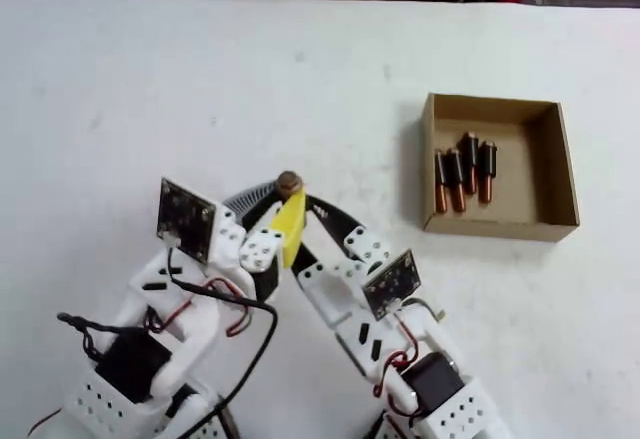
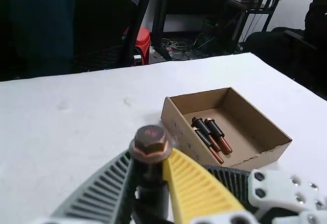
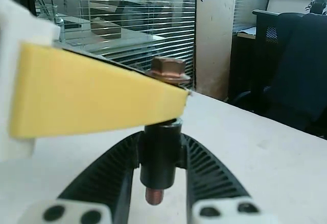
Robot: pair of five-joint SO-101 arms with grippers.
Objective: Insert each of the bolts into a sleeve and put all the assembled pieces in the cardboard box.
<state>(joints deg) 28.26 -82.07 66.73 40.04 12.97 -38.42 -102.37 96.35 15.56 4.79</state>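
Observation:
A bolt with a copper hex head (image 1: 289,181) stands upright at the table's middle, pushed through a black sleeve (image 3: 159,152) so that its copper tip (image 3: 153,196) pokes out below. My left gripper (image 2: 150,170), with one grey and one yellow finger (image 2: 191,185), is shut on the bolt just under its head (image 2: 149,143). My right gripper (image 3: 159,157), with black fingers, is shut on the sleeve lower down. The cardboard box (image 1: 500,227) lies to the right and holds several assembled pieces (image 1: 462,171).
Both arms (image 1: 180,289) (image 1: 400,329) crowd the table's near edge, with a black cable looping over the left one. The box's left wall faces the held bolt. Chairs and furniture stand beyond the table's far edge.

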